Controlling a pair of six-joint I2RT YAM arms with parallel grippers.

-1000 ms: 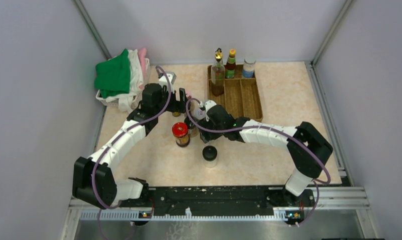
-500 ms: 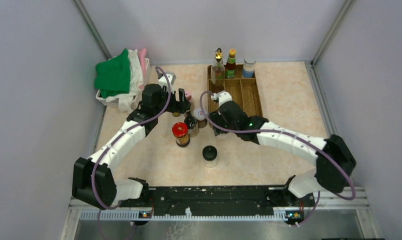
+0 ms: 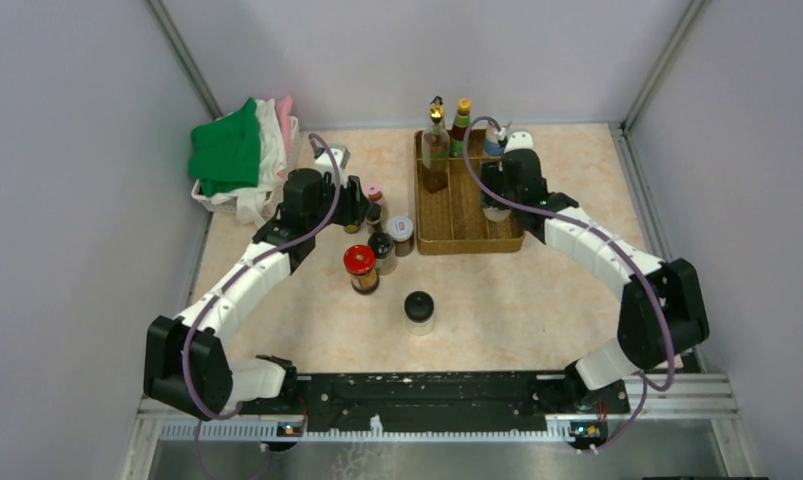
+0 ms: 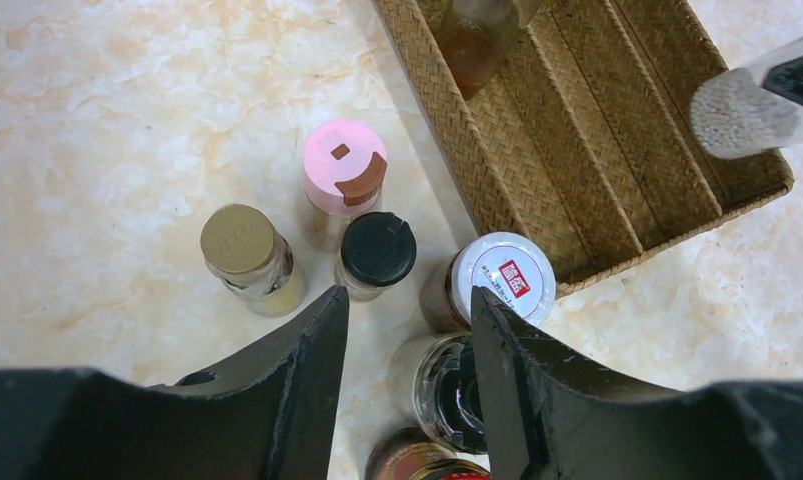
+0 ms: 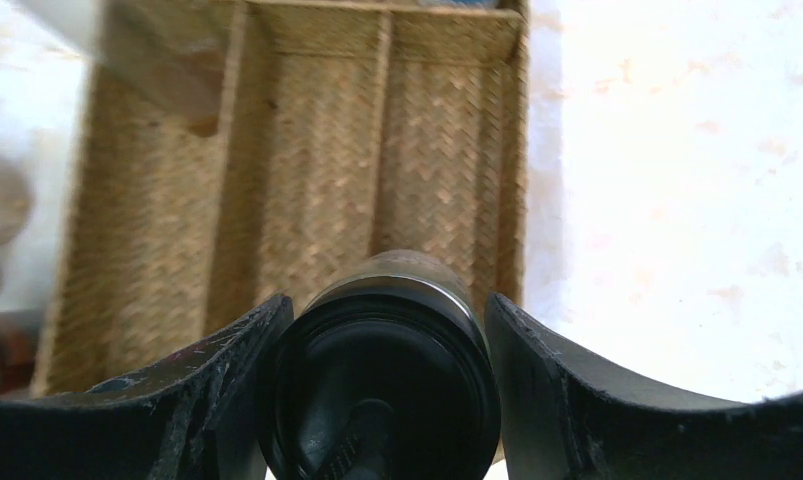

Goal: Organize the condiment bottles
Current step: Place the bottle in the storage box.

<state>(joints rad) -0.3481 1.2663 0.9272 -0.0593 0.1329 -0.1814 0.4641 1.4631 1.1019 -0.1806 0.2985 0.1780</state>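
Note:
My right gripper (image 3: 497,203) is shut on a black-capped bottle (image 5: 382,380) and holds it over the right compartment of the brown woven tray (image 3: 472,238), also in the right wrist view (image 5: 307,180). The tray's far end holds a tall clear gold-topped bottle (image 3: 436,140), a yellow-capped bottle (image 3: 462,122) and a jar partly hidden by my arm. My left gripper (image 4: 407,330) is open above a cluster: pink cap (image 4: 344,165), gold cap (image 4: 239,240), black cap (image 4: 377,250), white cap (image 4: 502,278) and a dark bottle (image 4: 447,385) between the fingers. A red-capped jar (image 3: 360,262) and a black-capped jar (image 3: 419,305) stand nearer.
A white basket (image 3: 212,197) of green, white and pink cloths stands at the back left, close to my left arm. Grey walls close in the table on three sides. A black rail (image 3: 427,385) with the arm bases runs along the front edge.
My right arm has lifted the black-capped bottle out of the cluster and carried it right and back to the tray. The left arm has hardly moved.

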